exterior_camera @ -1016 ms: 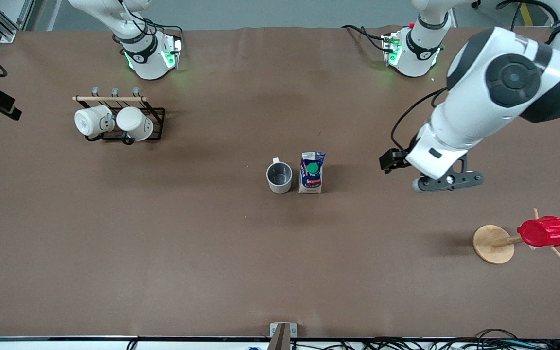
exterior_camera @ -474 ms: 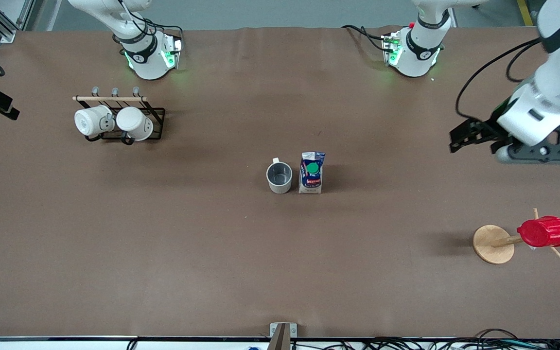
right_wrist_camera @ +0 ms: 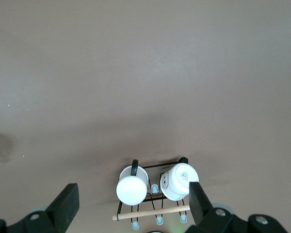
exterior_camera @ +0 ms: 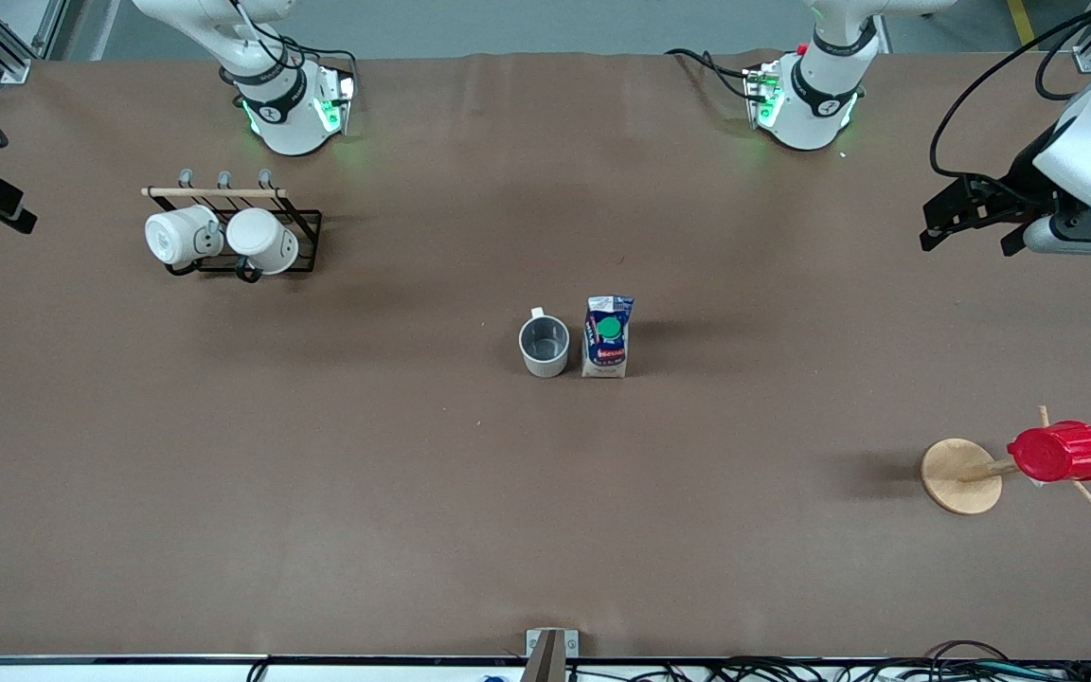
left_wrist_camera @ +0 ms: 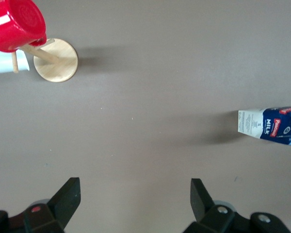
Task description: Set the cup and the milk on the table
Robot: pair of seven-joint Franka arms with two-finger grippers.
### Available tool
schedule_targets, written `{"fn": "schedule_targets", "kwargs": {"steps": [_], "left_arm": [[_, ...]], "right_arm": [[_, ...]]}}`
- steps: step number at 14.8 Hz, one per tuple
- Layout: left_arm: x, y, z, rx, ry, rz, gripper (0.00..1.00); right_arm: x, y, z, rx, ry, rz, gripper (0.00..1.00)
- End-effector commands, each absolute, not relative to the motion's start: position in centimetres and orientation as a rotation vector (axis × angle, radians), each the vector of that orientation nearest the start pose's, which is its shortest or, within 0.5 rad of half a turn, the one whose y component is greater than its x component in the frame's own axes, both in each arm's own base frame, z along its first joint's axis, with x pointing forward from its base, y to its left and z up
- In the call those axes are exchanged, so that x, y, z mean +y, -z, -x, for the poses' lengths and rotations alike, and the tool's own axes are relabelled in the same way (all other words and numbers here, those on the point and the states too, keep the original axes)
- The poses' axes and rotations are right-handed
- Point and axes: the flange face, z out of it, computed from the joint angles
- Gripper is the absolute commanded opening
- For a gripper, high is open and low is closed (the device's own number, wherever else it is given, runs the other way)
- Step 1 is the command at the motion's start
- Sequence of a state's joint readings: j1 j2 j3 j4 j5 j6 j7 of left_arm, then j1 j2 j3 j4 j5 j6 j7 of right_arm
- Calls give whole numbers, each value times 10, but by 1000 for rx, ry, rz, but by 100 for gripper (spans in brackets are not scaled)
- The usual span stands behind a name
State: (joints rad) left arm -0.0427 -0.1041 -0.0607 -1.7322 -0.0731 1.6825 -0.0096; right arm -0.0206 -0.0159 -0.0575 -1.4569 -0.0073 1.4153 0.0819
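The cup (exterior_camera: 544, 346) and the milk (exterior_camera: 607, 337) stand upright side by side near the middle of the desk (exterior_camera: 413, 493), just beside each other, the milk toward the left arm's end. The cup's dark grey inside faces up and its small handle points toward the robots' bases. The milk shows its round green cap and a red label; in the left wrist view the carton (left_wrist_camera: 271, 126) appears at the frame's edge with the word MILK readable on its side.

The left hand (exterior_camera: 972, 223) hangs in the air over the desk at the left arm's end, well apart from both the cup and the milk. Its fingers (left_wrist_camera: 68, 199) are spread wide and hold nothing (bare brown desk shows between them). The right hand (right_wrist_camera: 131, 206) is up over the mug rack (exterior_camera: 233, 237), also spread wide and holding nothing; the front view shows only the right arm's base and part of the hand at the left edge.

The mug rack, a black wire frame with a wooden rail, carries two plain white mugs (exterior_camera: 223, 237) and sits toward the right arm's end. Toward the left arm's end, nearer the front camera, a wooden stand (exterior_camera: 962, 475) with a round base holds a red cup (exterior_camera: 1059, 452) on one of its pegs.
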Motion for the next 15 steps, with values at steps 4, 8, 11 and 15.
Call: {"fn": "schedule_targets", "kwargs": {"steps": [4,8,11,15], "left_arm": [[-60,-628,-556,232,93,3181,100],[-59,-622,-556,212,74,3158,100],[-60,-620,-556,209,67,3151,100],[-61,-613,-551,202,45,3149,100]], "right_arm": [[-46,-676,-532,244,-46,3127,100],[-46,-676,-532,244,-46,3127,100],[-46,-676,-532,244,-48,3127,100],[-46,-676,-532,244,-48,3127,100]]}}
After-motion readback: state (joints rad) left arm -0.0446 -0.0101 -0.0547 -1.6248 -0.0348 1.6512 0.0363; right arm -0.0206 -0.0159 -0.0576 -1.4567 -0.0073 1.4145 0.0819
